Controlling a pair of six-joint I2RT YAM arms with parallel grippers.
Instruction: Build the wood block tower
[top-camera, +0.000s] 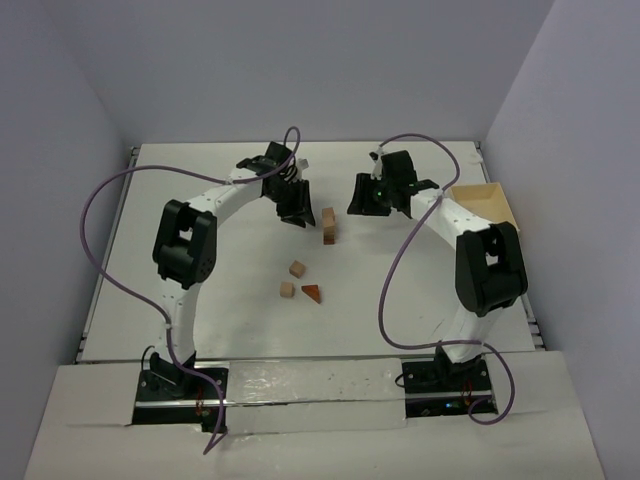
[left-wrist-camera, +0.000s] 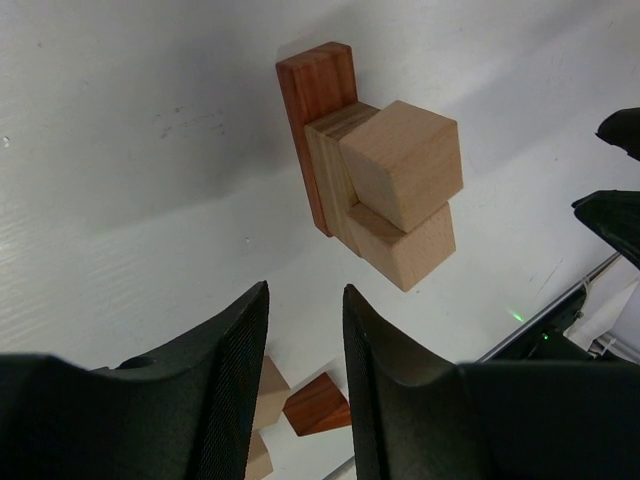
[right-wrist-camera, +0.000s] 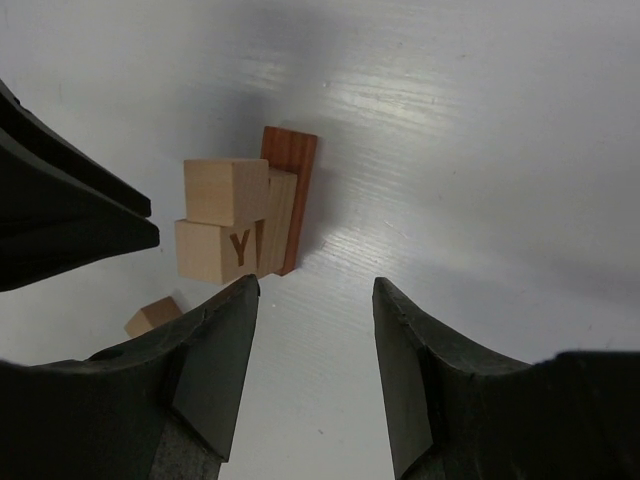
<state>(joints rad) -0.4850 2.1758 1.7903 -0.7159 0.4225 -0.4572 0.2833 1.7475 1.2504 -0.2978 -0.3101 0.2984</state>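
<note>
The tower (top-camera: 328, 226) stands mid-surface (top-camera: 230, 330) as a narrow cluster: a long reddish-brown piece (left-wrist-camera: 318, 85); a striped tan piece (left-wrist-camera: 328, 165) flush against it; two tan cubes touching, one (left-wrist-camera: 405, 160) twisted off square against the other (left-wrist-camera: 405, 250); well apart, toward the near edge, lie loose wood blocks: two pale cubes (top-camera: 297, 268) (top-camera: 287, 290); a reddish-brown wedge (top-camera: 312, 292) just beside the nearer one.

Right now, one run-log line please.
tower: standing | left end effector: open, empty | right end effector: open, empty | loose wood blocks: three
</note>
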